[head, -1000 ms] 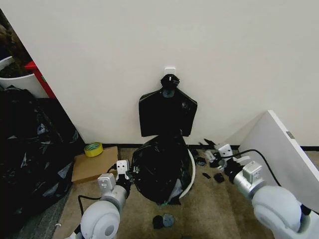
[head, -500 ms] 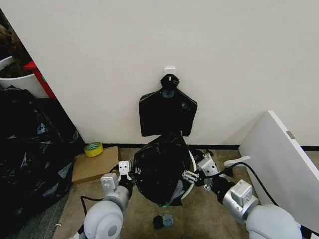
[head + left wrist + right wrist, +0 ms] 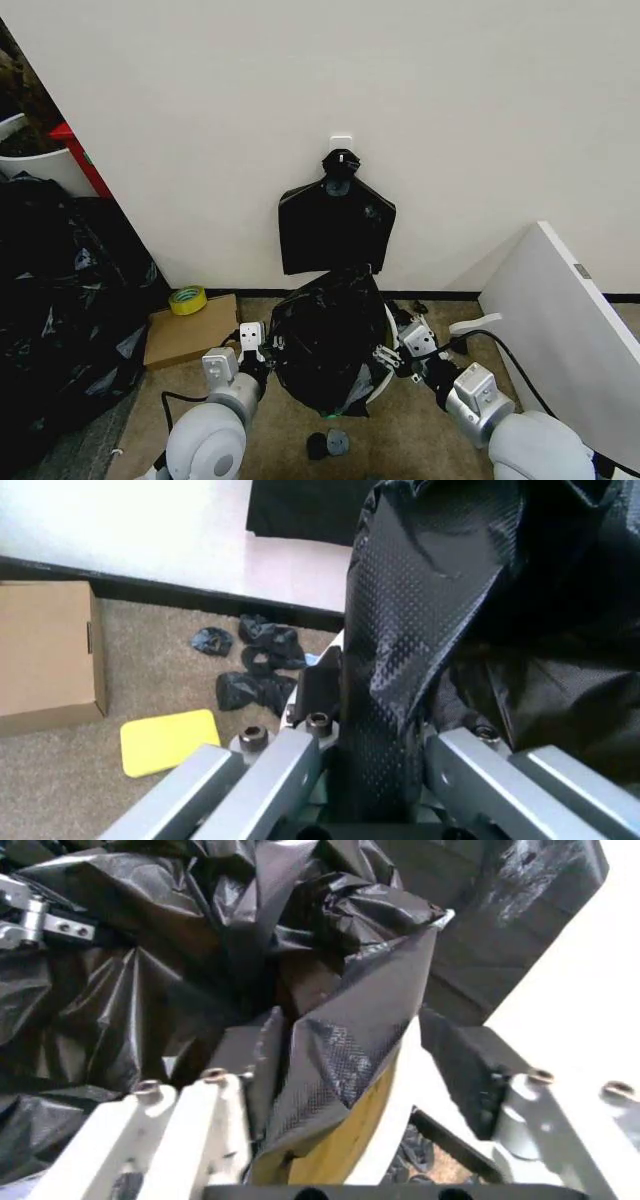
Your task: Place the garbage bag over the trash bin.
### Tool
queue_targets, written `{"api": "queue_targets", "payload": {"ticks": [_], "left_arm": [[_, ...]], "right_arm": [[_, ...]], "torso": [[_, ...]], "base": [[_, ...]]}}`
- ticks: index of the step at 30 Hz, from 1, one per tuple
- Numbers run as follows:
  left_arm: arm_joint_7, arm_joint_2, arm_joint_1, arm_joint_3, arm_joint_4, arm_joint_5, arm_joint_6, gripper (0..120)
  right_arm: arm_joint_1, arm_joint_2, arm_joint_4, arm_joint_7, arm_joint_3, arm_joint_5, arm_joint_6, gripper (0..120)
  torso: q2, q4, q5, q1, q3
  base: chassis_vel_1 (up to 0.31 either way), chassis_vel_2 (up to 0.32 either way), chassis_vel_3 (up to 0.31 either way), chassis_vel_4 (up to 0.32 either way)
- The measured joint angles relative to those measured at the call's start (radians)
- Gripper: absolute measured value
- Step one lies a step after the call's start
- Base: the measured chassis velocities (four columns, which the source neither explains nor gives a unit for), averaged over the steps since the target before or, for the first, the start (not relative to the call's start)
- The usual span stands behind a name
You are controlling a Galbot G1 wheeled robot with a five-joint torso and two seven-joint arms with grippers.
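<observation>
While the left gripper (image 3: 375, 757) pinches the garbage bag (image 3: 325, 335), the right gripper (image 3: 370, 1087) straddles it, spread.

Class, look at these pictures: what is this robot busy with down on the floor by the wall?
It is fitting a black garbage bag over a round white trash bin that stands on the carpet by the wall. The left gripper is shut on a fold of the bag at the bin's left side. The right gripper is at the right side, its fingers open around the bag's edge at the rim. The bag is spread over most of the rim, but not yet over its right side.
</observation>
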Motion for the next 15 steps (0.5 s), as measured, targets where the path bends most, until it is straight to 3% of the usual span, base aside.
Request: {"api": "queue_targets", "payload": {"ticks": [10, 15], "left_arm": [[0.005, -0.003, 0.000, 0.001, -0.004, -0.001, 0.002, 1], [0.006, -0.002, 0.000, 0.001, -0.006, -0.001, 0.002, 1]], "right_arm": [[0.000, -0.001, -0.010, 0.008, -0.007, -0.010, -0.008, 7], [0.000, -0.004, -0.013, 0.010, -0.005, -0.010, -0.008, 0]], "torso": [[0.000, 0.0000, 0.0000, 0.000, 0.000], [0.000, 0.0000, 0.0000, 0.000, 0.000]], "base": [[0.000, 0.000, 0.000, 0.000], [0.000, 0.000, 0.000, 0.000]]}}
